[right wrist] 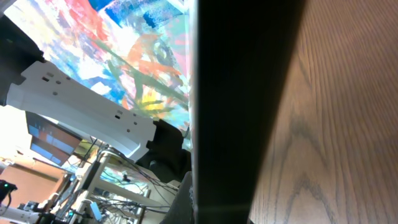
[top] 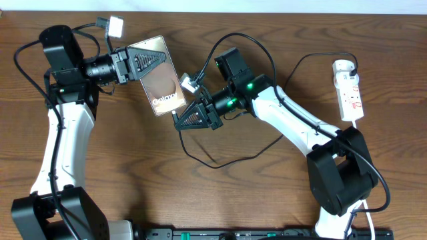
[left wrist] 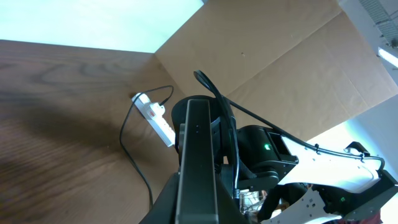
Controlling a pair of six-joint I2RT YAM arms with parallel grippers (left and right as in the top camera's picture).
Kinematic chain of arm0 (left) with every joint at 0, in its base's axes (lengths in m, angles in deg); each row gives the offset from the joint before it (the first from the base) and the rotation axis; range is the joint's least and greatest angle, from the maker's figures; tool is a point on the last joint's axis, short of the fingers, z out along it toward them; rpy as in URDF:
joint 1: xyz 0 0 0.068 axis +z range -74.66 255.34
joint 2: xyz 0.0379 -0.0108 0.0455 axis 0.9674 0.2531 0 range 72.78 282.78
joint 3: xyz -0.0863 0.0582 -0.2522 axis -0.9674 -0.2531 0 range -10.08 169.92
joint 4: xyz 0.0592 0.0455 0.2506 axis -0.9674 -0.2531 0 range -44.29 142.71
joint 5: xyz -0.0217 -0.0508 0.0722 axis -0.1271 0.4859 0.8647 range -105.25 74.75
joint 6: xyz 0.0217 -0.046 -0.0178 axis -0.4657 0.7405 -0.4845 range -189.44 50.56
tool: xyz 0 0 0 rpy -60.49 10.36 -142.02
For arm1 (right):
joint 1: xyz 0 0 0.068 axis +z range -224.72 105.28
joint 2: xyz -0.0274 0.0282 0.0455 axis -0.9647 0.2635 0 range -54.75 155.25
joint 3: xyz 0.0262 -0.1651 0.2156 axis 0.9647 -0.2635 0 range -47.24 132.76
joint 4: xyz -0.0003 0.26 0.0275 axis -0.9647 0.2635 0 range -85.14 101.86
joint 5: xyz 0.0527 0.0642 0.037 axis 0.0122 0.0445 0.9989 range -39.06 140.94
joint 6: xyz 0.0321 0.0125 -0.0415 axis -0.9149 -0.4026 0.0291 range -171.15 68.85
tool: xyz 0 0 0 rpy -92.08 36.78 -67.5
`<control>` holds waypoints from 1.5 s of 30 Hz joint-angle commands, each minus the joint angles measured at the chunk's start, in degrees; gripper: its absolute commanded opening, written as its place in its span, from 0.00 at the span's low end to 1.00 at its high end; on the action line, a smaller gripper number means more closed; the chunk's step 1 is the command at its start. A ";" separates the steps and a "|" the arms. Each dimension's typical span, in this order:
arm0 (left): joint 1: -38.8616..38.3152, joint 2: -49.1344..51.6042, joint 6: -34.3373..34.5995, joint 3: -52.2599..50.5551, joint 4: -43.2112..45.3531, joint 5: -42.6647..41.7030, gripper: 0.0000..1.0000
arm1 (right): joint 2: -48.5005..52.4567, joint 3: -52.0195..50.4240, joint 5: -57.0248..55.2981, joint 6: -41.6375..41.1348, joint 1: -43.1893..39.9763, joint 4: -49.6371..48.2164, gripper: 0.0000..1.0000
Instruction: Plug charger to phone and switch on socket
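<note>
Wooden table [top: 133, 167]. Phone [top: 163, 87] left of centre, face up and skewed, its far end pinched in the left gripper [top: 148, 61]. Right gripper [top: 190, 117] sat at the phone's near corner; its fingers were pressed together. Socket [top: 349, 90] lay far right, well apart. Charger [top: 220, 165] cable looped between them.
</note>
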 commanded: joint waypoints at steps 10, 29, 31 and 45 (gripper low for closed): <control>-0.20 -0.33 0.76 0.57 0.09 -1.55 0.07 | -0.90 0.57 1.60 -0.22 0.72 -0.55 0.01; -0.28 -0.33 0.74 0.57 0.07 -1.57 0.07 | -0.90 0.55 1.57 -2.12 0.72 -2.12 0.01; -0.28 -0.33 0.76 0.57 0.07 -1.60 0.07 | -0.90 0.57 1.57 -2.12 0.72 -2.12 0.01; -0.28 -0.33 0.72 0.57 -0.11 -2.08 0.07 | -0.90 0.57 1.55 -2.12 0.72 -2.29 0.01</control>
